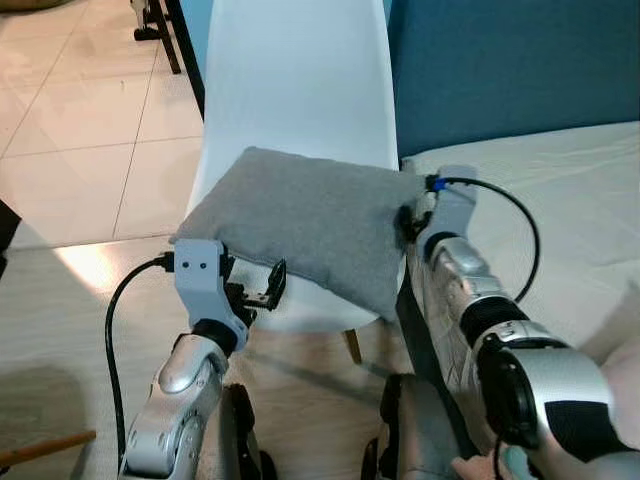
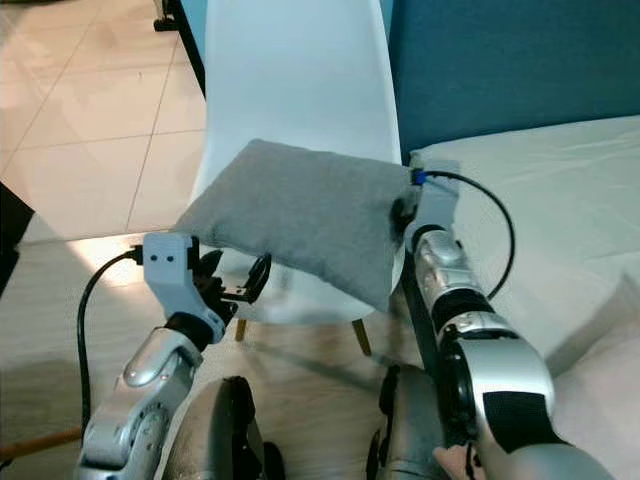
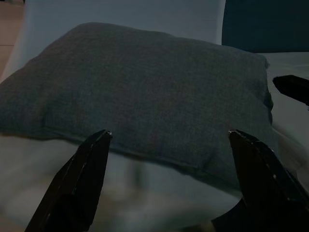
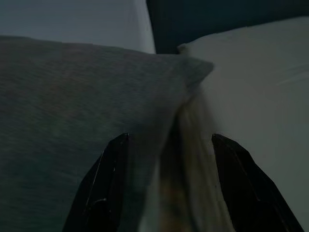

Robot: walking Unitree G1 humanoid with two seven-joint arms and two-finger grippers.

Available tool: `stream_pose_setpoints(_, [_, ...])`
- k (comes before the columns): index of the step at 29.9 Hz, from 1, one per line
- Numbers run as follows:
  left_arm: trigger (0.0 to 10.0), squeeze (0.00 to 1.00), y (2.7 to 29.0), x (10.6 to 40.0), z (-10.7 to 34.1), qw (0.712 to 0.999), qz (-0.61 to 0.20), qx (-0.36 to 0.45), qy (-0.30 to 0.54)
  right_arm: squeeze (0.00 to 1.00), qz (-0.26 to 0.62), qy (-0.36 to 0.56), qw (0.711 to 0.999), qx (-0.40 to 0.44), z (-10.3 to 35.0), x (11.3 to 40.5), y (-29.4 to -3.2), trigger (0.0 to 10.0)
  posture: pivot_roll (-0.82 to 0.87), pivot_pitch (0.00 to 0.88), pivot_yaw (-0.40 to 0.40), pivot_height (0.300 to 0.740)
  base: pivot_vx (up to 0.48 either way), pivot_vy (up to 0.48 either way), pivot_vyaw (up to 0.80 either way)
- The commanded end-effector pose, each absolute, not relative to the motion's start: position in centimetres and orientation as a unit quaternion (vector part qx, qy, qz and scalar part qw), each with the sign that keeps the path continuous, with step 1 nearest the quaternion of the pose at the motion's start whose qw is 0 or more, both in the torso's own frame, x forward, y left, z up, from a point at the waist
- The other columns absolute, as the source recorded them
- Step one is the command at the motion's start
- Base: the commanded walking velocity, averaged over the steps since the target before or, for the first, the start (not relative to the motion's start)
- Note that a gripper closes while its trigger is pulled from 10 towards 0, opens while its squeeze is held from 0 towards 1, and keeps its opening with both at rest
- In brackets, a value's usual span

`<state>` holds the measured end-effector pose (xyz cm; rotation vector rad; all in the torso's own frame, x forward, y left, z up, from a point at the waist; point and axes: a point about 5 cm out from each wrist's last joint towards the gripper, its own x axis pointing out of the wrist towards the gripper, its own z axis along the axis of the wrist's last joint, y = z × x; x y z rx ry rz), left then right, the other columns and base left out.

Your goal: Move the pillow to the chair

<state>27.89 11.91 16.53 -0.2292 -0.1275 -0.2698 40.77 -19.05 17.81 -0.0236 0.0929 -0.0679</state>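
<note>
A grey pillow (image 1: 300, 215) lies flat on the seat of a white chair (image 1: 300, 70), its right corner reaching past the seat toward the bed. My left gripper (image 1: 265, 285) is open just in front of the pillow's near edge, not touching it; the left wrist view has both fingers (image 3: 96, 159) spread before that edge. At the pillow's right side my right gripper (image 1: 410, 220) is open. In the right wrist view its fingers (image 4: 111, 179) straddle the pillow's (image 4: 72, 96) side edge without closing on it.
A bed with a cream sheet (image 1: 560, 200) adjoins the chair on the right, with a blue headboard (image 1: 500, 70) behind. Tiled floor (image 1: 80, 120) lies to the left, and dark furniture legs (image 1: 150, 25) stand at the far left. A wooden stick (image 1: 45, 447) lies low on the left.
</note>
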Motion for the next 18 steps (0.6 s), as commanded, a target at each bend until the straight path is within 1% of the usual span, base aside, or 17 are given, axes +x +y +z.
stream_pose_setpoints(1, [10.0, 0.0, 11.9, 28.1, 16.0, 0.982, -0.134, -0.117, -0.058, 0.0, -0.041, 0.049, 0.998, -0.026, 17.4, 40.5, -19.5, 10.0, 0.06, 0.228, 0.021, 0.577, 0.0, 0.0, 0.0])
stream_pose_setpoints(3, [10.0, 0.0, 11.8, 28.2, 16.1, 0.982, -0.136, -0.118, -0.06, 0.0, -0.039, 0.041, 0.998, -0.027, 17.6, 40.6, -19.6, 10.0, 0.06, 0.221, 0.021, 0.577, 0.0, 0.0, 0.0])
stream_pose_setpoints(5, [10.0, 0.0, 11.8, 28.5, 16.2, 0.981, -0.139, -0.117, -0.064, 0.0, -0.028, 0.014, 0.999, -0.015, 18.4, 40.7, -19.6, 10.0, 0.05, 0.208, 0.022, 0.577, 0.0, 0.0, 0.0])
stream_pose_setpoints(7, [10.0, 0.0, 11.8, 28.9, 16.3, 0.981, -0.141, -0.116, -0.069, 0.0, 0.002, -0.029, 1.0, 0.01, 19.4, 40.7, -19.0, 10.0, 0.05, 0.196, 0.023, 0.577, 0.0, 0.0, 0.0])
stream_pose_setpoints(8, [10.0, 0.0, 11.8, 28.9, 16.3, 0.981, -0.141, -0.116, -0.069, 0.0, 0.002, -0.029, 1.0, 0.01, 19.4, 40.7, -19.0, 10.0, 0.05, 0.196, 0.023, 0.577, 0.0, 0.0, 0.0])
stream_pose_setpoints(10, [10.0, 0.0, 11.9, 29.2, 16.4, 0.981, -0.143, -0.112, -0.073, 0.0, 0.056, -0.072, 0.994, 0.064, 20.1, 40.6, -17.7, 10.0, 0.04, 0.185, 0.027, 0.577, 0.0, 0.0, 0.0])
stream_pose_setpoints(12, [10.0, 0.0, 12.0, 29.5, 16.5, 0.981, -0.142, -0.109, -0.077, 0.0, 0.097, -0.094, 0.984, 0.117, 20.1, 40.2, -16.8, 10.0, 0.04, 0.181, 0.029, 0.577, 0.0, 0.0, 0.0])
stream_pose_setpoints(14, [10.0, 0.0, 12.2, 29.7, 16.5, 0.981, -0.14, -0.107, -0.078, 0.0, 0.114, -0.1, 0.98, 0.129, 19.9, 39.9, -16.3, 10.0, 0.04, 0.177, 0.032, 0.577, 0.0, 0.0, 0.0])
stream_pose_setpoints(15, [10.0, 0.0, 12.5, 30.0, 16.6, 0.982, -0.135, -0.104, -0.082, 0.0, 0.143, -0.108, 0.972, 0.15, 19.4, 39.3, -15.5, 10.0, 0.03, 0.172, 0.031, 0.577, 0.0, 0.0, 0.0])
stream_pose_setpoints(18, [10.0, 0.0, 12.7, 30.2, 16.7, 0.982, -0.133, -0.103, -0.083, 0.0, 0.155, -0.111, 0.969, 0.159, 19.2, 38.8, -15.1, 10.0, 0.03, 0.17, 0.031, 0.577, 0.0, 0.0, 0.0])
